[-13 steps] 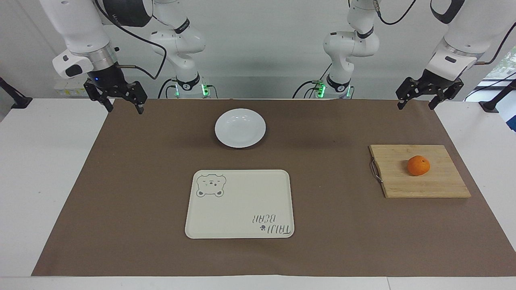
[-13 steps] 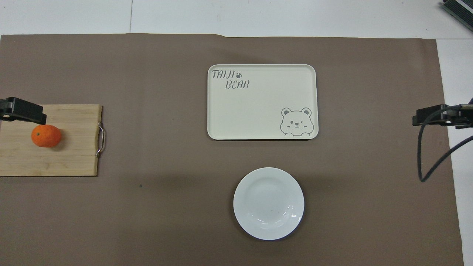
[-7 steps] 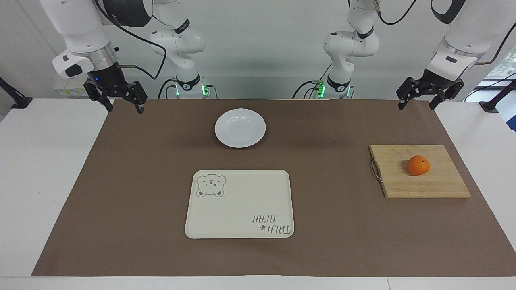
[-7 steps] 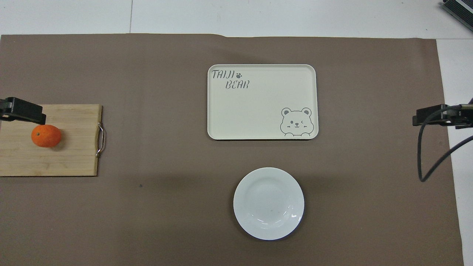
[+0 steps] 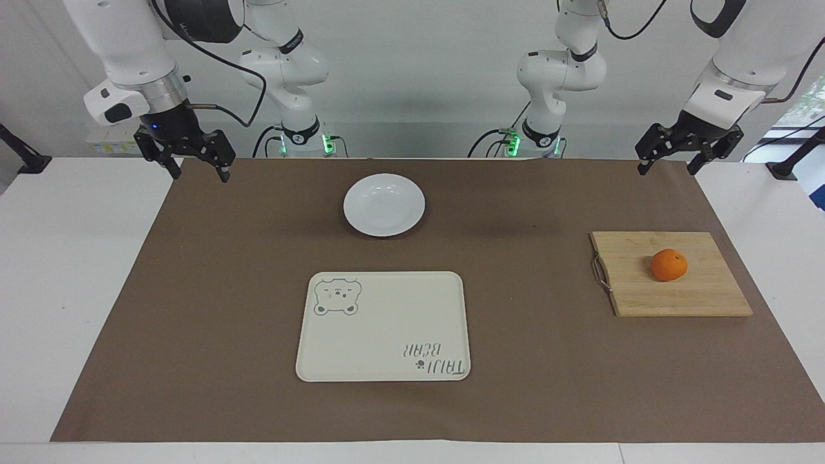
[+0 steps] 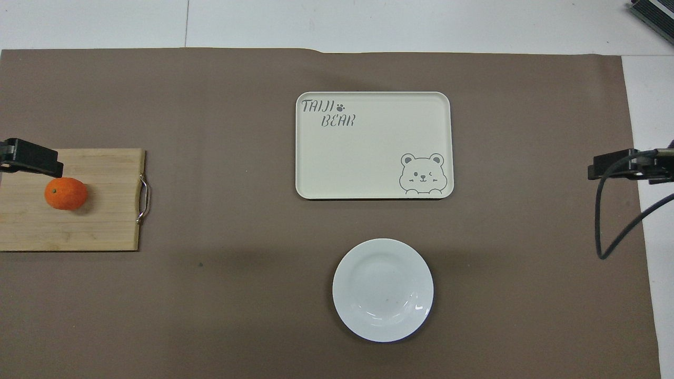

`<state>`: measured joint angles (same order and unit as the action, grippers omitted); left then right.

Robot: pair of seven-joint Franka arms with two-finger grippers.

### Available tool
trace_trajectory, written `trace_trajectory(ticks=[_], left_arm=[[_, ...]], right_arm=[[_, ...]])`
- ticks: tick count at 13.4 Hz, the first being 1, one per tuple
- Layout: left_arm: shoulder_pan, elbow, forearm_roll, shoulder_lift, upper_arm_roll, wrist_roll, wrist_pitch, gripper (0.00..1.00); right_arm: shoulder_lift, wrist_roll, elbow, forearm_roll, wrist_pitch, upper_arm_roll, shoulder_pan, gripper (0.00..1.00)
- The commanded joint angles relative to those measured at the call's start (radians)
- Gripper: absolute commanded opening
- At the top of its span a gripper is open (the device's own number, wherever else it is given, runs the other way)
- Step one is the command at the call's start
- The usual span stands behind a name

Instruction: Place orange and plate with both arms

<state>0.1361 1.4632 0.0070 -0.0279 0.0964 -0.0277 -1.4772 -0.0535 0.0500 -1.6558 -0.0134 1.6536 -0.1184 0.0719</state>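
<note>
The orange is seen resting on a wooden board toward the left arm's end of the table, well apart from the plate, which lies near the robots at the middle, with the tray farther from them. The orange is judged light, firm but slightly yielding, and prone to rolling; it is best taken across its middle from above. The plate is judged stiff, glossy, slippery and breakable; being shallow and flat on the mat, it is probably best pinched at the raised rim, where little purchase is offered. The left pincer is held wide and empty, raised over the mat's side near the board; the right pincer is likewise wide and empty over the side edge at the right arm's end. On the tray, "TAIJI BEAR" with a paw mark is printed beside a winking bear; no other writing can be read.
</note>
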Motion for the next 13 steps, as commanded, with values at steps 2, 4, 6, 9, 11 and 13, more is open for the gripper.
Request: trace_trajectory(ticks=[2, 4, 6, 9, 11, 13], left_arm=[[-0.007, 0.034, -0.005, 0.028, -0.001, 0.003, -0.025, 1.00], [-0.009, 0.038, -0.005, 0.028, 0.000, 0.003, -0.026, 1.00], [-0.016, 0.043, -0.005, 0.034, 0.000, -0.001, -0.026, 1.00], [-0.018, 0.049, -0.005, 0.036, 0.000, -0.003, -0.028, 1.00], [-0.018, 0.049, -0.005, 0.036, 0.000, -0.003, -0.028, 1.00], [-0.018, 0.049, -0.005, 0.036, 0.000, -0.005, -0.028, 1.00]], right_arm=[[0.009, -0.006, 0.021, -0.008, -0.021, 0.002, -0.008, 1.00], [0.009, -0.006, 0.021, -0.008, -0.021, 0.002, -0.009, 1.00], [0.009, -0.006, 0.021, -0.008, -0.021, 0.003, -0.009, 1.00], [0.009, -0.007, 0.021, -0.008, -0.022, 0.003, -0.006, 1.00], [0.009, -0.007, 0.021, -0.008, -0.023, 0.003, -0.008, 1.00], [0.009, -0.007, 0.021, -0.008, -0.023, 0.003, -0.006, 1.00]])
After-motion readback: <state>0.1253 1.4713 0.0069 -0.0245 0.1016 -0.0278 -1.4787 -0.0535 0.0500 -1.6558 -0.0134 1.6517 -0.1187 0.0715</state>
